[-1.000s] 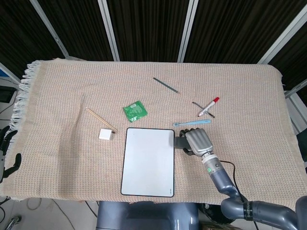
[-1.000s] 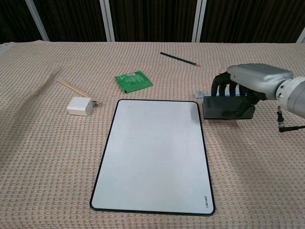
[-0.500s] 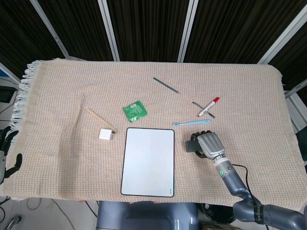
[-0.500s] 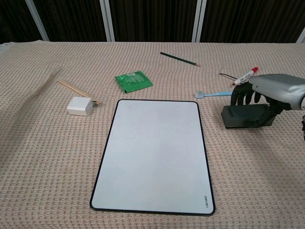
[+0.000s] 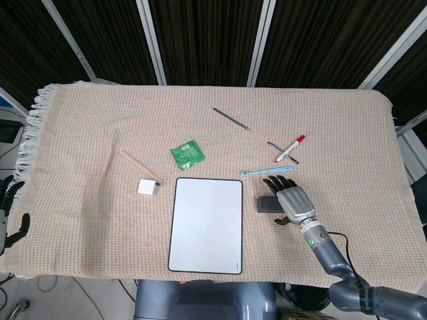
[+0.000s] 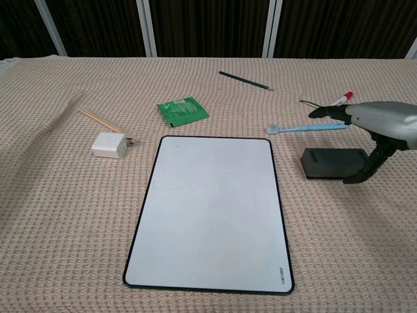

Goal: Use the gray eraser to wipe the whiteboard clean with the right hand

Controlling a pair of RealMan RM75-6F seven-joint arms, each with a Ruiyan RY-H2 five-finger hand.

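Observation:
The whiteboard [image 5: 205,224] [image 6: 212,212] lies flat near the table's front edge, and its white face shows no marks. The gray eraser [image 5: 268,203] [image 6: 332,162] lies on the woven cloth just right of the board, apart from it. My right hand [image 5: 291,199] [image 6: 378,127] hovers over the eraser's right end with its fingers spread, holding nothing. One fingertip reaches down beside the eraser's right end. My left hand [image 5: 10,207] shows only at the far left edge of the head view, off the table, with fingers apart and nothing in it.
A blue toothbrush [image 5: 267,171] [image 6: 303,128] and a red marker [image 5: 291,148] [image 6: 337,99] lie just behind the right hand. A green packet [image 5: 187,154], wooden sticks [image 5: 139,166] and a dark pencil [image 5: 231,119] lie behind the board, and a white cube lies left of it.
My right hand carried the eraser from the board's right edge further right, set it down on the cloth and let go, its fingers spreading. The left hand stayed put.

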